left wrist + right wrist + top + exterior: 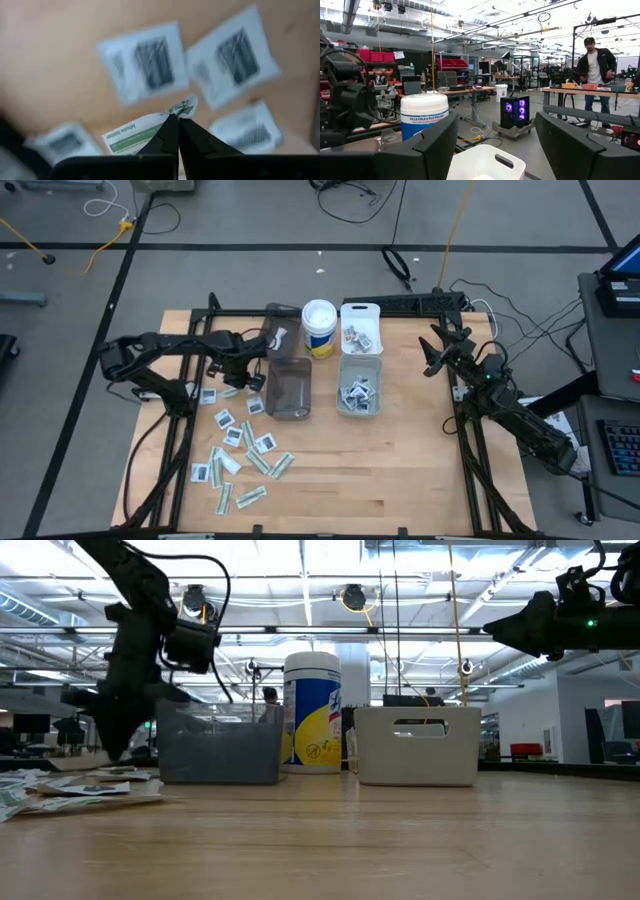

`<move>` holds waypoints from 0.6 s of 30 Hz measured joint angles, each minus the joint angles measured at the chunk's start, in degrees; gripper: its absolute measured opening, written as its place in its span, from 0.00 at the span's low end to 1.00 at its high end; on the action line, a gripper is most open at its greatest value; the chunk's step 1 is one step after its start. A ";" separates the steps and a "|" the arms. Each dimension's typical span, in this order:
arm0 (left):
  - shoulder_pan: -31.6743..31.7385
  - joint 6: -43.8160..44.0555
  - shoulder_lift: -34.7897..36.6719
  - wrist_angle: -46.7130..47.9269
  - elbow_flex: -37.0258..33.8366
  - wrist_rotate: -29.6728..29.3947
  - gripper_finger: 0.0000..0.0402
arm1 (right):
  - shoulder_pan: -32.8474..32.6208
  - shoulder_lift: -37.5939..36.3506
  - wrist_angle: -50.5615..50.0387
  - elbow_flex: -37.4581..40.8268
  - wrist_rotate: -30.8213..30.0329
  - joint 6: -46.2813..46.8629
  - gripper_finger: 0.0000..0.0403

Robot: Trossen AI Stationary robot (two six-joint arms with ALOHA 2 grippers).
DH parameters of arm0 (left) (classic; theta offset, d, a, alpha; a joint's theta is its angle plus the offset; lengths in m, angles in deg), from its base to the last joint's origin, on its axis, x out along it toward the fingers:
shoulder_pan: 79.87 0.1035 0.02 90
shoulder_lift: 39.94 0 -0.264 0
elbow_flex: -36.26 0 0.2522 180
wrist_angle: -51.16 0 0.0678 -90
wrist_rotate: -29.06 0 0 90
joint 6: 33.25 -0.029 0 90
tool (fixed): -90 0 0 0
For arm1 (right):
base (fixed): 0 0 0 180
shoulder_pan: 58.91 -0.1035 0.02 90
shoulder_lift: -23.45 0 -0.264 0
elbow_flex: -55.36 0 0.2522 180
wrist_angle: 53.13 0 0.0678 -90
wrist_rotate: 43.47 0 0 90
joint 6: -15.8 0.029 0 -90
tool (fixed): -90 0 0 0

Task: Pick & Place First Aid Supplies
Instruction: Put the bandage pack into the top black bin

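Left gripper (178,119): jaws pinched shut on a narrow green-and-white paper strip packet (145,133), low over the wooden table (400,460).
Right gripper (437,350): jaws spread wide, nothing held, raised beside the white bins.
Supplies: white square packets (245,442) scattered by the smoky plastic bin (289,388).

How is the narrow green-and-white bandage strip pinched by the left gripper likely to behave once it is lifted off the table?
Held by one tip in the left gripper, the bandage strip will probably droop, being thin and flat. It looks very light, so it may flutter or swing. So small a pinch on a glossy wrapper could slip.
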 joint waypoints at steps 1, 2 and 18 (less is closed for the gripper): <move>0.02 0.10 0.76 0.66 0.55 0.42 0.01 | 0.01 0.00 0.00 0.00 0.02 0.00 0.65; 0.00 0.16 1.50 1.28 0.98 0.84 0.01 | 0.01 -0.01 0.00 0.00 0.01 0.00 0.65; 0.04 -0.04 8.35 16.83 11.13 2.29 0.01 | 0.00 -0.01 0.00 -0.01 0.02 0.00 0.65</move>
